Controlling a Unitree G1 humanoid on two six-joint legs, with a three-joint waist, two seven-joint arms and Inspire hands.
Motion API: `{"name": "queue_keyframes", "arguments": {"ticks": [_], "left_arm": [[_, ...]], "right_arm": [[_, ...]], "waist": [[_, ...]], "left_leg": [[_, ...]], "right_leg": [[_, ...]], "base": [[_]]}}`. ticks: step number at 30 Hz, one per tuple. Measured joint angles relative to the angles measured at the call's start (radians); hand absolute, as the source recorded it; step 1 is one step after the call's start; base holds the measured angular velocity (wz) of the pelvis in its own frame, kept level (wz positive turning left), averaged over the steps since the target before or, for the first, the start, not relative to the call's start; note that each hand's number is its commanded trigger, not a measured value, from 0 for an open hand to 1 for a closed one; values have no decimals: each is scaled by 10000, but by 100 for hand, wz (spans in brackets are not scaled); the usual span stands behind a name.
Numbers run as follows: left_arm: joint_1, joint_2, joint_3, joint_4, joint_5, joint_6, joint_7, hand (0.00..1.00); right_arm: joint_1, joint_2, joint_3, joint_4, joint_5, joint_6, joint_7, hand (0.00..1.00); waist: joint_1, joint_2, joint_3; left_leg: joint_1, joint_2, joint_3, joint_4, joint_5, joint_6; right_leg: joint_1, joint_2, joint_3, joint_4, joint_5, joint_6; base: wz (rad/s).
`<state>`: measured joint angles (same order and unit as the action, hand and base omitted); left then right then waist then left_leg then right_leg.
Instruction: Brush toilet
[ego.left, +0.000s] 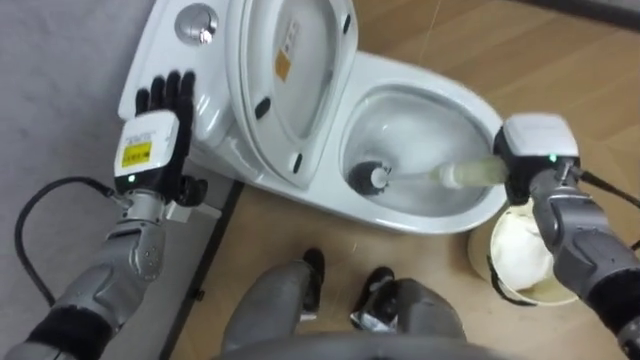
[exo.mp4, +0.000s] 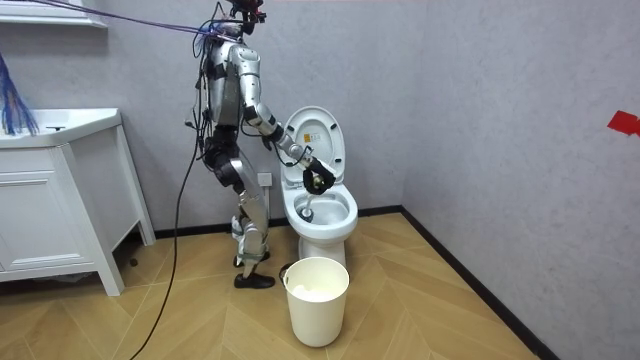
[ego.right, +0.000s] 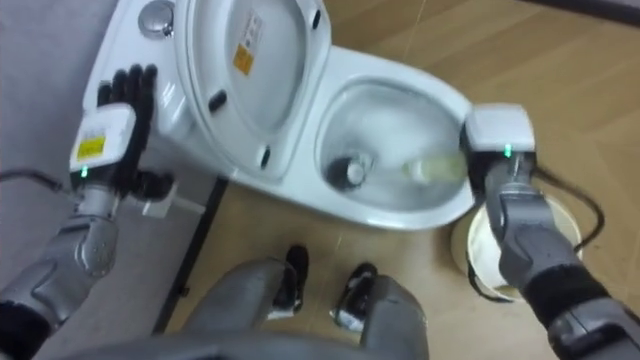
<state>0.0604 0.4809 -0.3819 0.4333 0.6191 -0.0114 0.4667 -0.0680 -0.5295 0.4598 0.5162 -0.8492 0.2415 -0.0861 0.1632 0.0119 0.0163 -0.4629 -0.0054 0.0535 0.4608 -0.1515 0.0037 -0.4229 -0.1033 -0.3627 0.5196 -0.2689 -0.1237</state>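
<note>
A round white plastic bin (ego.left: 522, 258) stands just beside the glossy oval toilet bowl (ego.left: 462, 95), where the right hand (ego.left: 537, 150) is clamped on the pale toilet brush (ego.left: 462, 175), its dark round head down in the bowl. Farther off, the left hand (ego.left: 158, 125) lies straight-fingered on the smooth cistern (ego.left: 163, 48); the room view adds a white cabinet (exo.mp4: 60, 200).

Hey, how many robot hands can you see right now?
2. The left robot hand lies open on the toilet tank; the right robot hand grips the brush over the bowl.
</note>
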Motion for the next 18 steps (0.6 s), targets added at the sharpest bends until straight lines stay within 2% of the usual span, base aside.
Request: {"name": "queue_keyframes", "arguments": {"ticks": [1,2,4,5,7,9,11,12,14,16,18], "left_arm": [[218,-64,156,3,8,-49,-62,0],[403,-169,303,7,7,-68,-152,0],[699,-313,492,7,2,-88,-261,0],[976,-315,618,0,1,-137,-312,0],[1420,-332,854,-16,-14,-204,-383,0],[1859,-434,1121,-8,-184,-222,-412,0],[2478,-755,1571,3,-292,-236,-402,0],[2619,-824,1686,3,-295,-236,-385,0],[3161,-1075,2257,186,-388,-278,-321,0],[3500,-1222,2523,199,-442,-277,-253,0],[3812,-1466,2847,374,-732,-276,-191,0]], "right_arm": [[298,163,-181,-2,-6,-3,54,100],[610,213,-275,-43,-22,-9,137,100],[1111,223,-423,-202,-22,-13,269,100],[1440,260,-545,-321,-33,-29,346,100],[1957,394,-784,-492,-182,-66,463,100],[2415,642,-1071,-581,-215,-118,583,100],[3173,800,-1298,-852,-215,-125,677,100],[3379,871,-1394,-933,-216,-113,688,100],[4091,1232,-1827,-1202,-218,-113,794,100],[4598,1477,-2109,-1448,-216,-85,882,100],[4750,1617,-2185,-1461,-204,-88,948,100]], "waist": [[-1,-45,-19],[1,-112,-67],[13,-164,-112],[4,-239,-152],[-14,-255,-209],[-54,-325,-221],[-145,-356,-254],[-154,-382,-270],[-189,-479,-286],[-201,-488,-294],[-211,-488,-300]], "left_leg": [[277,-20,14,-124,-1,1],[518,-22,8,-213,-1,1],[882,-14,-29,-314,-7,-5],[1111,16,-38,-393,-37,-42],[1580,84,-18,-529,-140,-98],[2146,83,-31,-841,-168,-99],[2835,85,-45,-1112,-206,-142],[2981,93,-61,-1176,-217,-155],[3553,128,-104,-1445,-246,-201],[3893,179,-113,-1530,-327,-306],[4082,198,-102,-1544,-341,-325]], "right_leg": [[251,9,59,-81,-36,31],[503,41,67,-264,-43,48],[934,114,88,-536,-30,81],[1226,197,100,-765,-14,103],[1718,330,131,-1069,-9,115],[2244,391,202,-1299,-17,128],[2996,480,183,-1717,-41,173],[3150,515,193,-1830,-39,177],[3782,627,185,-2214,-38,178],[4181,722,196,-2466,-38,179],[4416,770,283,-2624,-38,179]], "base": [[-6],[-8],[-8],[-9],[-12],[-13],[-2],[0],[-2],[-4],[-14]]}}
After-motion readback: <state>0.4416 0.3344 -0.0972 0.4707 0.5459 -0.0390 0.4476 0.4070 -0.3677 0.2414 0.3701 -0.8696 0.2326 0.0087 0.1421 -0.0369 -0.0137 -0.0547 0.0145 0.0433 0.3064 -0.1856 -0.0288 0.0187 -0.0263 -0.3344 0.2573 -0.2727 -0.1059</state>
